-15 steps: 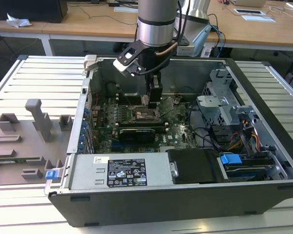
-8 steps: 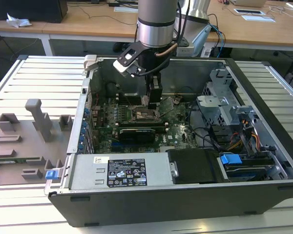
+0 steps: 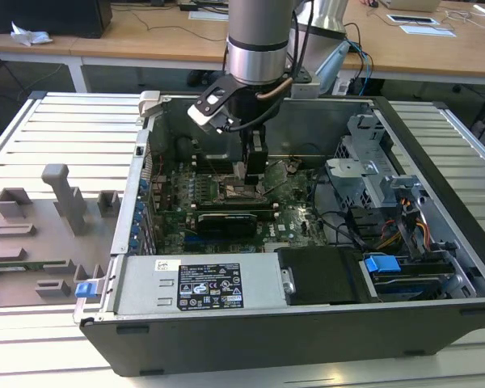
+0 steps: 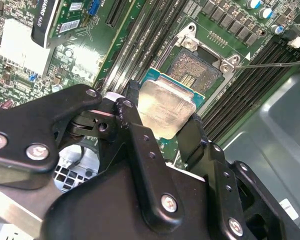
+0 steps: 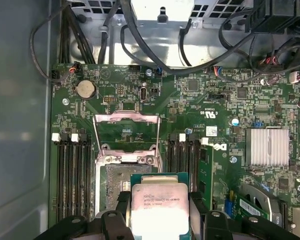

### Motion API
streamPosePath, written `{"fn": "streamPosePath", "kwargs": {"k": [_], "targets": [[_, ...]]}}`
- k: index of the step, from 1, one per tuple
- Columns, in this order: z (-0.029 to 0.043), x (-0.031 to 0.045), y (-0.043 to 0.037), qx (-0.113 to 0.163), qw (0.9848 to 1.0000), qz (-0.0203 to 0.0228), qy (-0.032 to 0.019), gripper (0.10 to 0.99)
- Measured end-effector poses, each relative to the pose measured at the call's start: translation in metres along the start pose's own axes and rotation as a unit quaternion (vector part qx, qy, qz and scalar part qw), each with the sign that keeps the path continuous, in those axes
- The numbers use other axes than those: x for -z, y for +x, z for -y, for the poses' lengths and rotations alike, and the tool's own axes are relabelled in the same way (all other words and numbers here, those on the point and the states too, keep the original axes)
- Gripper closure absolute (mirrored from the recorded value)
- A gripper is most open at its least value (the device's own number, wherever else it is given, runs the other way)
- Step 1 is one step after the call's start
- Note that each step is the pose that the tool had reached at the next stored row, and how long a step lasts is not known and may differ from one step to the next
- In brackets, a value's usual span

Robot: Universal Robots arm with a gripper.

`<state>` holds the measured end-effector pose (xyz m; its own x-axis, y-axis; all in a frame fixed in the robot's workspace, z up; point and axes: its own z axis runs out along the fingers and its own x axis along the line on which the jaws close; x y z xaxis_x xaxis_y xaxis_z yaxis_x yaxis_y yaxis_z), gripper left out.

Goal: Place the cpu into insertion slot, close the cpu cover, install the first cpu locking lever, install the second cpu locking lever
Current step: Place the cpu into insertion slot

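- The slatted desk (image 3: 56, 121) carries an open computer case (image 3: 226, 323) lying on its side.
- The arm (image 3: 259, 32) reaches down into the case over the green motherboard (image 5: 210, 100).
- The cpu cover (image 5: 126, 116) stands swung open, clear of the socket.
- The insertion slot (image 5: 115, 182) lies bare, its dark contact field showing.
- The fingers (image 4: 135, 130) are clamped on two opposite edges of the cpu (image 4: 165, 107), which hangs just above the slot, overlapping one side, not seated.
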<state>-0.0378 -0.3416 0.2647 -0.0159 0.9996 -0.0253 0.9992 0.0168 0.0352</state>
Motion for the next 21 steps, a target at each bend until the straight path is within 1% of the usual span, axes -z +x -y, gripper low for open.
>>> {"fn": "streamPosePath", "kwargs": {"k": [7,14,18,19,21], "targets": [[0.0003,-0.0077,0.0002,0.000,1.0000,0.0000,0.0000,0.541],[0.0004,-0.0116,0.0003,0.000,1.0000,0.0000,0.0000,0.541],[0.0006,-0.0172,0.0006,0.000,1.0000,0.0000,0.0000,0.541],[0.0007,-0.0192,0.0012,0.000,1.0000,0.0000,0.0000,0.541],[0.0008,-0.0227,0.0052,0.000,1.0000,0.0001,0.0000,0.541]]}}
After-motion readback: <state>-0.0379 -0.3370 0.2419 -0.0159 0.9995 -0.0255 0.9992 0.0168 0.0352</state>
